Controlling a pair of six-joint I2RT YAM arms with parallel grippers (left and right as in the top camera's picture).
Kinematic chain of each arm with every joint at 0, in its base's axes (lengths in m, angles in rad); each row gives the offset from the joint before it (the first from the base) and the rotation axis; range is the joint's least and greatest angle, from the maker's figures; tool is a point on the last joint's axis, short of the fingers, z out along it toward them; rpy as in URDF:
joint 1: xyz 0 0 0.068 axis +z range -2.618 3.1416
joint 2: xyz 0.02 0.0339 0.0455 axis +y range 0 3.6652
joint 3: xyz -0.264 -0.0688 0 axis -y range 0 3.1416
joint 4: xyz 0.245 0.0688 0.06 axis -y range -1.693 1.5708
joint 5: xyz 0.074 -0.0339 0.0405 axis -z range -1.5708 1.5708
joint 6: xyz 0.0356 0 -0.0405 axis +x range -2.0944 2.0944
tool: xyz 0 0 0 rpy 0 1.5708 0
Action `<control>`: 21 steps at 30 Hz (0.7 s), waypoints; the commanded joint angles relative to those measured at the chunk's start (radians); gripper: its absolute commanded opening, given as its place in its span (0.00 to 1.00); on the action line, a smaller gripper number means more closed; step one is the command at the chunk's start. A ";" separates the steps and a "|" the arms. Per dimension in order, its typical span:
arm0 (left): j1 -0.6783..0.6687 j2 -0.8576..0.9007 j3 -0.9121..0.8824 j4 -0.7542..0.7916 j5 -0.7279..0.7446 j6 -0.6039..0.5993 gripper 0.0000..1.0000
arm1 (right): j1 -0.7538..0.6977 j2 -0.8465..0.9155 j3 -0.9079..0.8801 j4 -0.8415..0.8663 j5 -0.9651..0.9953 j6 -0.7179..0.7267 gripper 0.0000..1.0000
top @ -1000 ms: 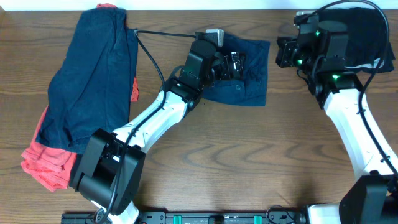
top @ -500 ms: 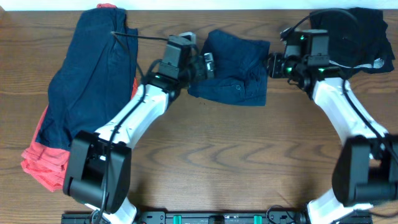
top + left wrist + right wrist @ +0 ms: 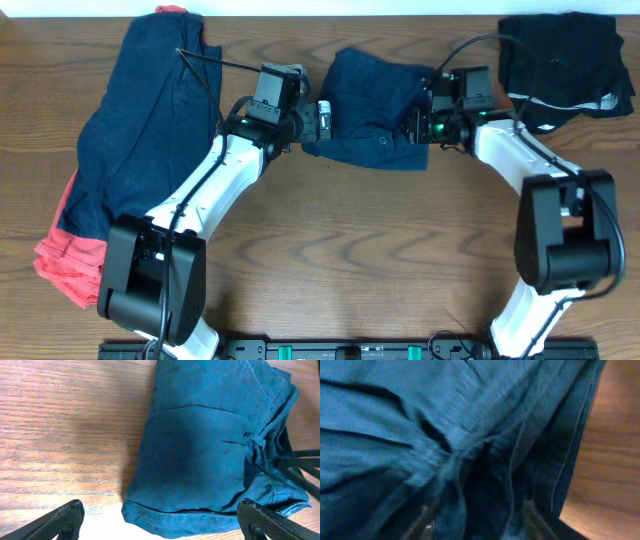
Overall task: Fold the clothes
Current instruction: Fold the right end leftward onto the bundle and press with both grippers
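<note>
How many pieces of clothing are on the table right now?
4: navy shorts folded at center, a large navy garment at left, a coral-red one under it, a black one at top right. More may be hidden underneath.

In the right wrist view the folded shorts (image 3: 445,435) fill most of the frame, soft and blurred. The right gripper (image 3: 480,522) shows only as two dark smears at the bottom edge, so its grip cannot be told. The left wrist view cuts the fingers (image 3: 62,519) of the left gripper (image 3: 160,521) off at the bottom corners, and the shorts at the top. From overhead, the coral-red garment (image 3: 68,262) lies mostly hidden beneath the navy garment (image 3: 150,130).
</note>
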 commanded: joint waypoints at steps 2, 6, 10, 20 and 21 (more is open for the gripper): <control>0.006 -0.024 0.021 -0.009 -0.018 0.045 0.99 | 0.003 0.032 0.000 0.014 0.072 0.008 0.70; 0.006 -0.024 0.021 -0.016 -0.049 0.054 0.99 | 0.004 0.034 0.000 0.018 0.154 0.007 0.73; 0.006 -0.024 0.021 -0.026 -0.066 0.054 0.99 | 0.003 0.056 0.000 0.019 0.181 0.007 0.74; 0.006 -0.024 0.021 -0.042 -0.088 0.054 0.99 | 0.002 0.090 0.002 0.046 0.228 0.034 0.99; 0.006 -0.024 0.021 -0.042 -0.088 0.054 0.99 | 0.002 0.090 0.002 0.054 0.216 0.034 0.99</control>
